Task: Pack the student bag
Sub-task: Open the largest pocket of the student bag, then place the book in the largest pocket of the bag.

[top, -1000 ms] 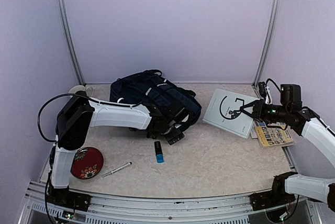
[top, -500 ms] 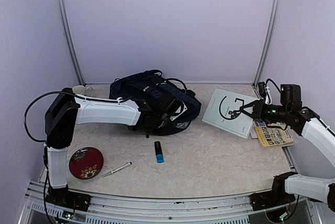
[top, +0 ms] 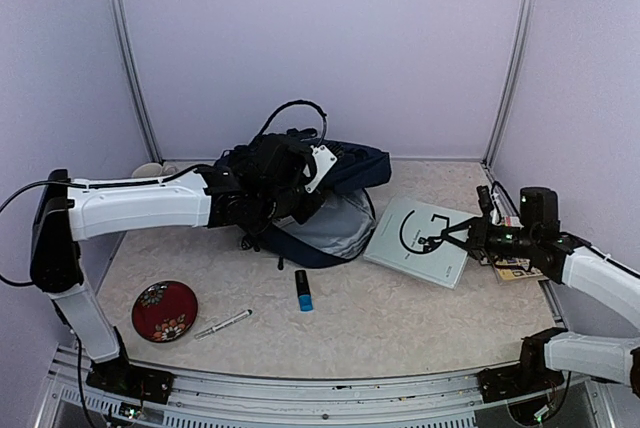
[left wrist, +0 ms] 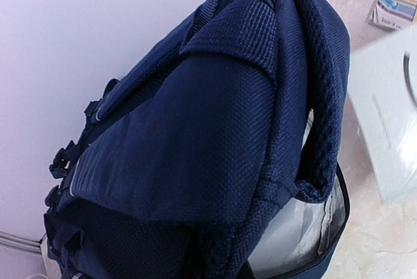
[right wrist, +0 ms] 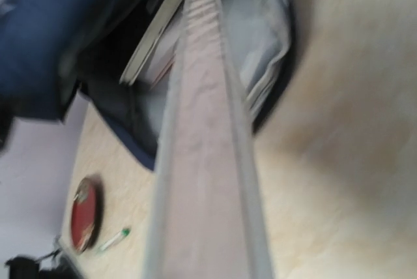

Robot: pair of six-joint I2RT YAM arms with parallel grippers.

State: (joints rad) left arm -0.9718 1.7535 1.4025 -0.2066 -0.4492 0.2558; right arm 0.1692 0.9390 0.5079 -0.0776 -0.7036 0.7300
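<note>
Holding student bag (top: 335, 233) open at back edge of table (top: 450, 318), left gripper (top: 312, 170) clamped on it; pinching pale book (top: 410, 233) in right gripper (top: 440, 240) (corner just beside bag's mouth); marker (top: 303, 290) toward front edge.

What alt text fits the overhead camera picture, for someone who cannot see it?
The left arm, jaws shut on the top of the student bag, holds it open with grey lining showing; the right arm grips a pale book beside it. A red dish, a pen and a blue-tipped tube lie in front.

Closing in a beige marbled table (top: 420, 318) with plain lilac walls (top: 320, 38); rising at the back corners as metal posts (top: 126, 58); glowing softly, evenly.
</note>
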